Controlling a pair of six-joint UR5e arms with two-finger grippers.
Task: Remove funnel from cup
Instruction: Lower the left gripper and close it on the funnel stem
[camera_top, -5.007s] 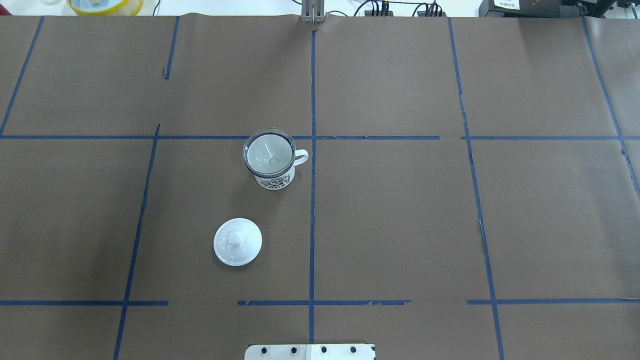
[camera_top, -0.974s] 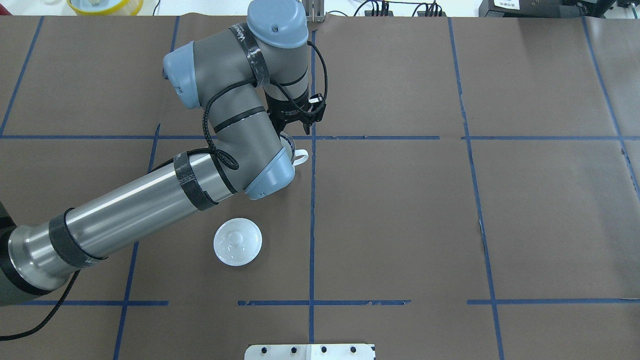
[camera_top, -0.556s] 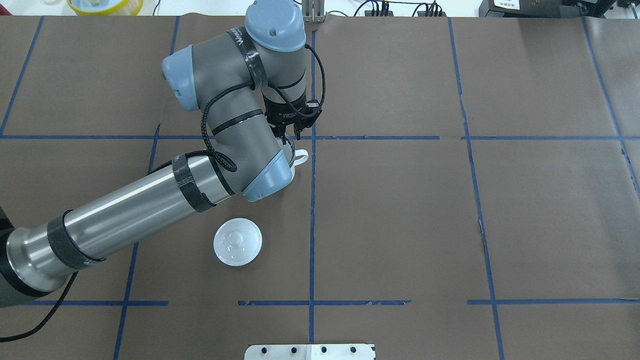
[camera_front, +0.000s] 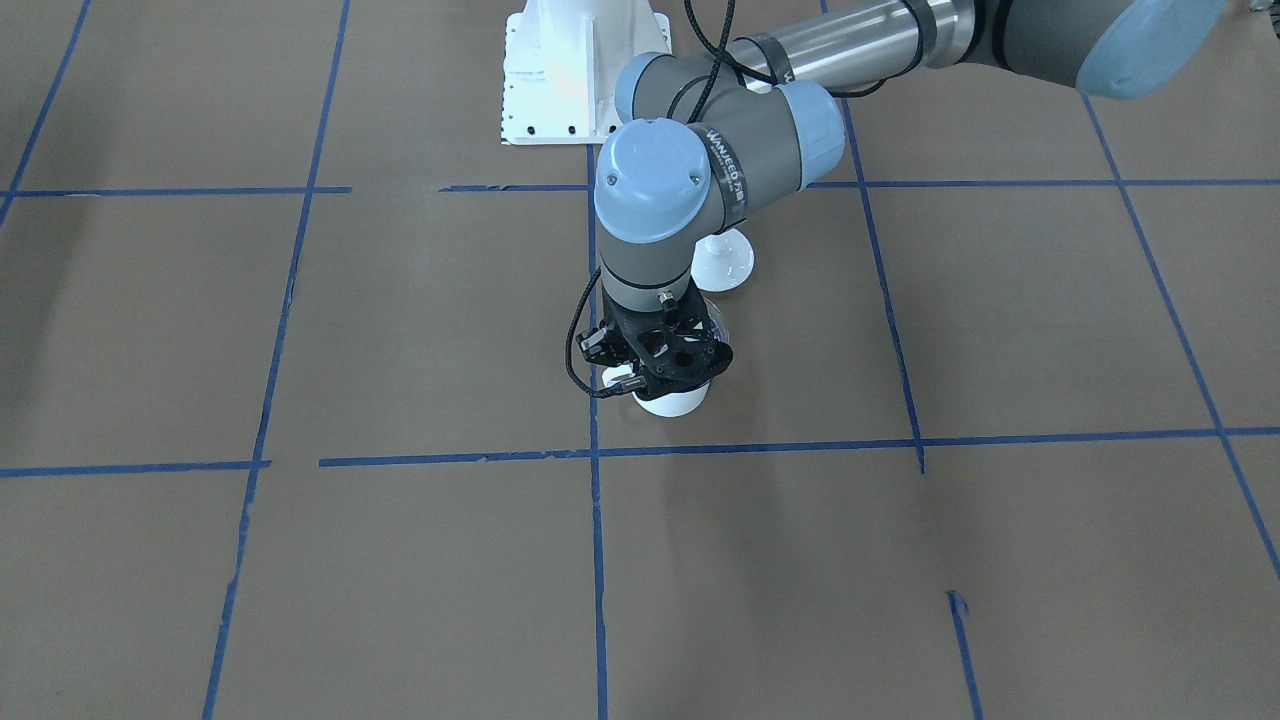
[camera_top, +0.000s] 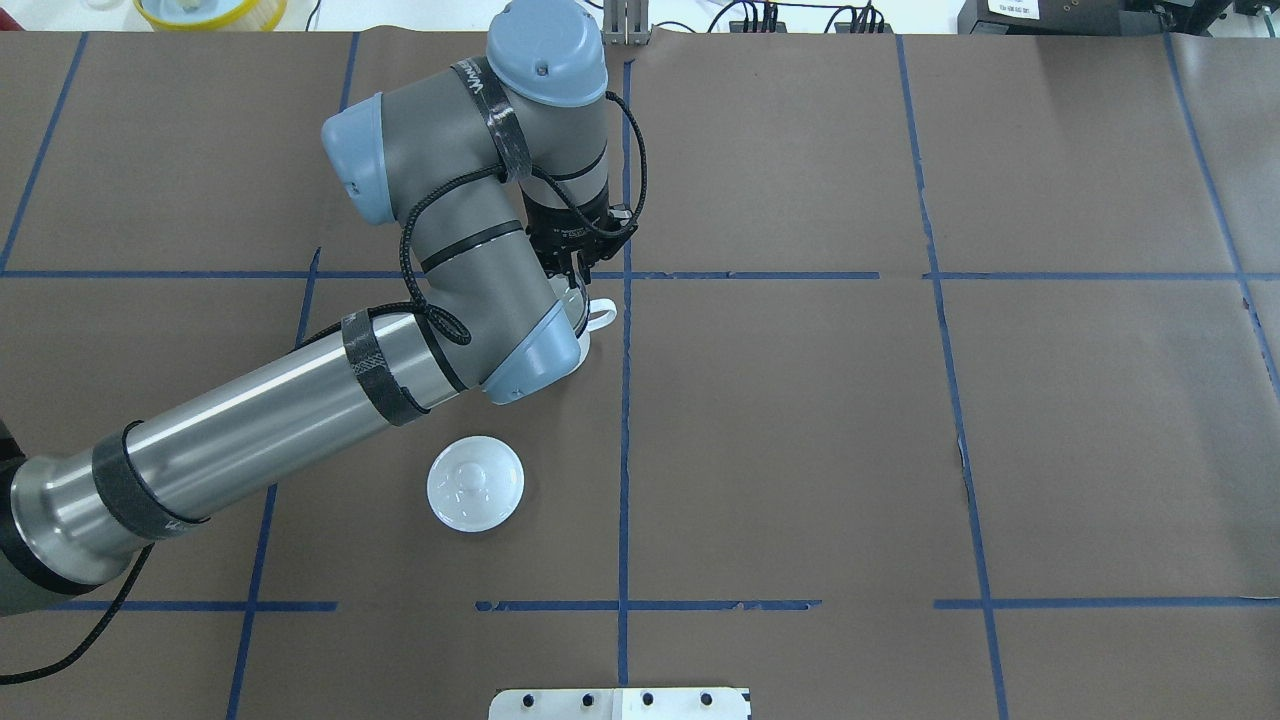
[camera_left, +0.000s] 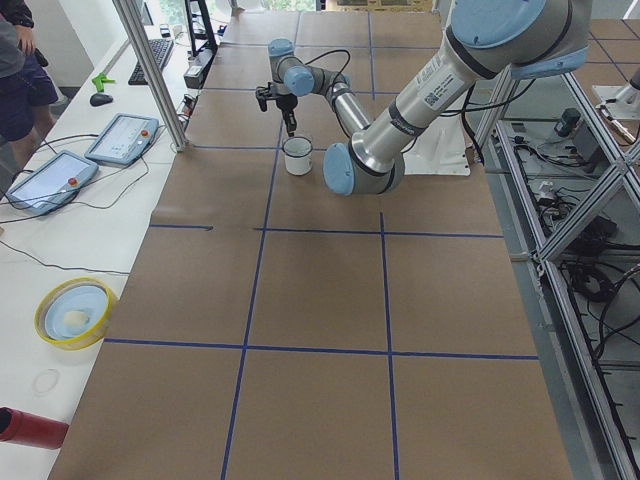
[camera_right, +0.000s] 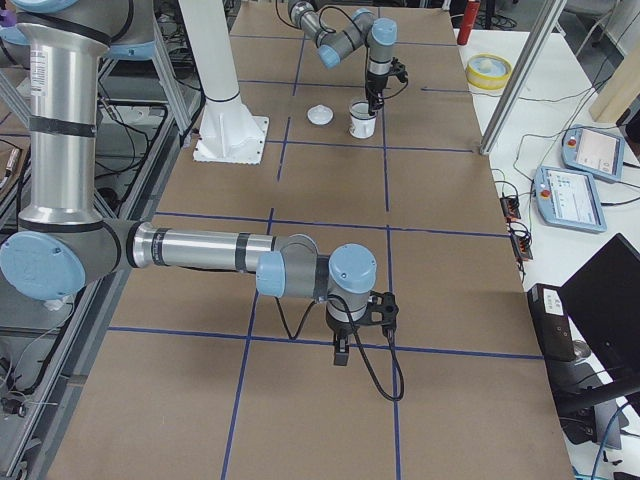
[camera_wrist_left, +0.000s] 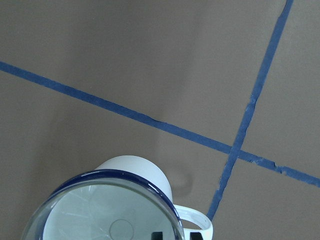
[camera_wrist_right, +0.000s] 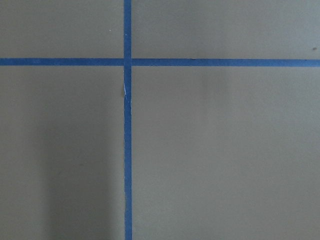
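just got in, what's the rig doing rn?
The left claw is down at the cup, straddling its rim near the handle. The clear funnel sits in the cup, not lifted yet; I can't tell whether the claw has closed on it. A white lid lies on the table nearer the robot, untouched. The right claw hangs over the table well away from all this.
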